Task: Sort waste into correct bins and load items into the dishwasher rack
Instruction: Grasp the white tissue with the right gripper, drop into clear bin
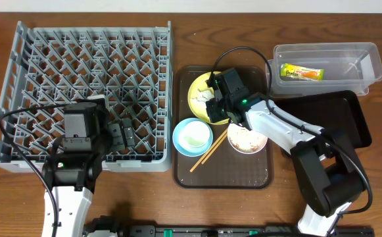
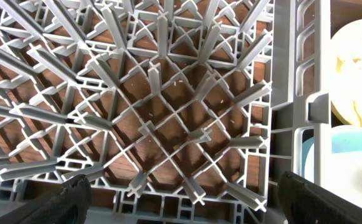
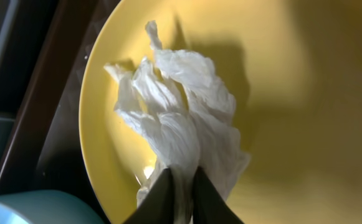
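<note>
My right gripper (image 3: 182, 193) is shut on the crumpled white tissue (image 3: 181, 118), which lies on the round yellow plate (image 3: 293, 112); from overhead the gripper (image 1: 215, 99) is over that plate (image 1: 198, 87). The light blue bowl (image 1: 192, 136), the wooden chopsticks (image 1: 208, 151) and the white bowl (image 1: 246, 139) holding beige food scraps lie on the brown tray. The green-and-yellow wrapper (image 1: 301, 72) lies in the clear tub (image 1: 329, 66). The black tray (image 1: 325, 122) is beside it. My left gripper (image 2: 181, 196) is open over the grey dishwasher rack (image 2: 168, 112), near its front right corner (image 1: 121, 135).
The dark brown serving tray (image 1: 220, 174) sits between the rack (image 1: 85, 92) and the black tray. The right arm reaches across the white bowl. Cables run near the left arm and over the tray's back edge.
</note>
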Controlling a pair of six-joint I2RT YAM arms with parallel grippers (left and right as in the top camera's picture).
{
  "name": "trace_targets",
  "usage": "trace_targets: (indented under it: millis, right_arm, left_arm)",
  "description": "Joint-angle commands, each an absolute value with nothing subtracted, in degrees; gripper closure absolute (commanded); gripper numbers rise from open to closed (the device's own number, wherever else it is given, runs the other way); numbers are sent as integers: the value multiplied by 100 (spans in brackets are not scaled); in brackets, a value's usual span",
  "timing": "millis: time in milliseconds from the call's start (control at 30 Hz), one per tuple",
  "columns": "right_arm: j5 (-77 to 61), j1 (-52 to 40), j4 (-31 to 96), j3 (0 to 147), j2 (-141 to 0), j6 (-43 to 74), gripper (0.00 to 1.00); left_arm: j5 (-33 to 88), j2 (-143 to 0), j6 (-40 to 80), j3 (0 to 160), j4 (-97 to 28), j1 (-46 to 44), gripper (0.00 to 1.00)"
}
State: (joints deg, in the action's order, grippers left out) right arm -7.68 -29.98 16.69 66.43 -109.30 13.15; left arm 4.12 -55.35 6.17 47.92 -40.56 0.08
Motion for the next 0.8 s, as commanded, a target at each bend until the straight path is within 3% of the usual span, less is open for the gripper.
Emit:
trace_targets:
  millis: [0,200,267,433,767]
  right_arm:
    - [-725,-2982,1625,6726,-10864,1323,94]
    - [-176,-2576,1597,6958,-10261,1328,94]
    - [64,-2327,1540,7087,-10009,1326,98]
    - [493,-1638,1035,7203,-9509,1323,99]
    - [1439,-539,858,7199,-9623,1328,99]
  left_arm:
    - [427,-5535,650,4936,-4064,-19,4]
    - [427,-5535,650,4936,-4064,-19,3]
    - [427,-5535,650,4936,-4064,-19,4]
    - [427,-5535,650,4936,-4062,-21,4]
    - [427,-5535,650,4936,-4062,-19,3]
